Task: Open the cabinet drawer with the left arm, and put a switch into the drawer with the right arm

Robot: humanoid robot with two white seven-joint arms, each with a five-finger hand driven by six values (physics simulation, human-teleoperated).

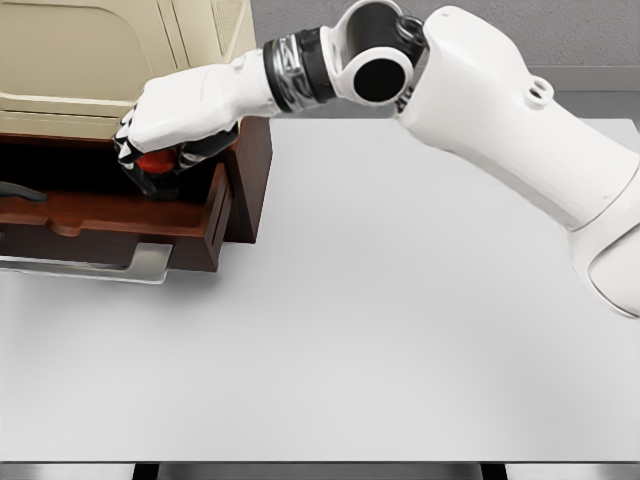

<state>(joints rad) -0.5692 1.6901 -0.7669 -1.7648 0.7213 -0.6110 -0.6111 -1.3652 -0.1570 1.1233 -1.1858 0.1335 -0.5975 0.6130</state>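
The brown wooden drawer (120, 228) stands pulled out of the cream cabinet (110, 60) at the upper left, a silver handle (90, 265) along its front. My right hand (170, 130) reaches over the open drawer from the right, its fingers curled down around a small switch with a red part (155, 162). The switch hangs just above the drawer's inside floor; whether it touches the floor is unclear. A dark fingertip of my left hand shows at the drawer's left edge. The rest of my left arm does not show.
The white table (380, 330) spreads across the front and right. My right arm's elbow and forearm (480, 110) cross the upper right above it. The cabinet's dark wooden side (255, 180) stands right of the drawer.
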